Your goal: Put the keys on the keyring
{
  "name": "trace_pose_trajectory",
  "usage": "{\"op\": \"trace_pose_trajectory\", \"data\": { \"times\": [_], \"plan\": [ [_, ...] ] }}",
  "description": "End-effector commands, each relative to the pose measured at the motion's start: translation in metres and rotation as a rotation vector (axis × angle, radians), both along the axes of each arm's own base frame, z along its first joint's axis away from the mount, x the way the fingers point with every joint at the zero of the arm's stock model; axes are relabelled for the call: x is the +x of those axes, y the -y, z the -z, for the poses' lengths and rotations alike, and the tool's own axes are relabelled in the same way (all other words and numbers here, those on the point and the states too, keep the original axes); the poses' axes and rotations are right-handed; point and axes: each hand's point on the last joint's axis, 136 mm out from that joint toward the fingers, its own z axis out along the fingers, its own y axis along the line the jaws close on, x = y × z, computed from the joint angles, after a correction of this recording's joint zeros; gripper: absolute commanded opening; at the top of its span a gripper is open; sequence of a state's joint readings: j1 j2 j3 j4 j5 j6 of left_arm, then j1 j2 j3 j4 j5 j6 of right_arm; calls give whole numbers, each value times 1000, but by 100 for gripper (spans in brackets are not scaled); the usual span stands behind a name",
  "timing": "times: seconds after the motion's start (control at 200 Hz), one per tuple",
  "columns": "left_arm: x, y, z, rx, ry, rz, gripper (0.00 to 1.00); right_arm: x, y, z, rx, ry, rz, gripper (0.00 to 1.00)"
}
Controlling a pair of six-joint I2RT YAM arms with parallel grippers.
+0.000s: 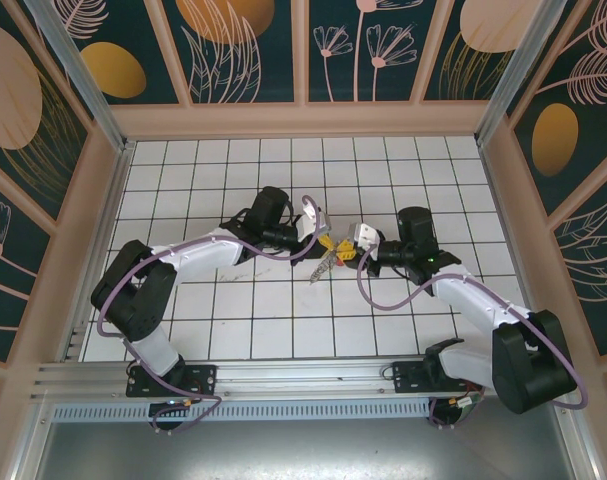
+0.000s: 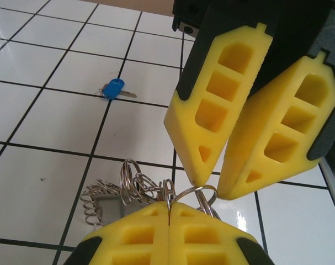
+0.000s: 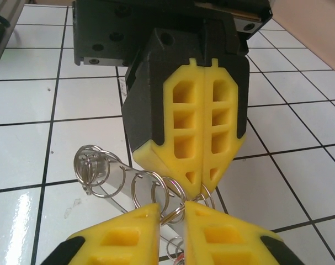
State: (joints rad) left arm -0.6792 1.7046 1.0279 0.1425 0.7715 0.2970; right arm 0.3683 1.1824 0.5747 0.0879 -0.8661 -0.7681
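Nearest me, my left tool (image 2: 170, 212) is clamped tight on the keyring (image 2: 138, 183). Its yellow fingers (image 2: 145, 237) meet with no gap, and a wire loop pokes out at their tips. Tip to tip with it, my right tool (image 3: 173, 205) has its jaws almost together on another loop of the same bunch. Both tools crowd the keyring from either side and hide its middle. It hangs above the white tiled desk (image 1: 233, 320) at mid-desk, its string of silvery loops trailing away from the tools to the left in both wrist views. Farther off a blue-headed key (image 2: 114, 89) lies flat on a tile, blade pointing right.
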Motion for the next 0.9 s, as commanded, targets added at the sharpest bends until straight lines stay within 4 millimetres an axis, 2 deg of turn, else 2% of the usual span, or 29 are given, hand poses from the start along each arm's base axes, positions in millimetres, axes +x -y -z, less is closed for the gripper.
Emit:
{"op": "trace_pose_trajectory", "data": {
  "times": [0.0,0.115,0.295,0.52,0.896],
  "plan": [
    [8,9,-22,-49,73,19,0,-31,-7,2,20,-76,-132,20],
    [-1,4,-21,-48,132,65,0,-21,-2,-5,11,-40,-75,25],
    [-14,-1,-17,-33,165,139,0,-4,14,-22,8,48,22,26],
    [-18,-2,-19,-35,176,158,0,7,16,-17,-30,54,51,25],
    [-19,-1,-21,-39,150,157,0,9,-1,-3,-48,32,-13,24]
  ]
}}
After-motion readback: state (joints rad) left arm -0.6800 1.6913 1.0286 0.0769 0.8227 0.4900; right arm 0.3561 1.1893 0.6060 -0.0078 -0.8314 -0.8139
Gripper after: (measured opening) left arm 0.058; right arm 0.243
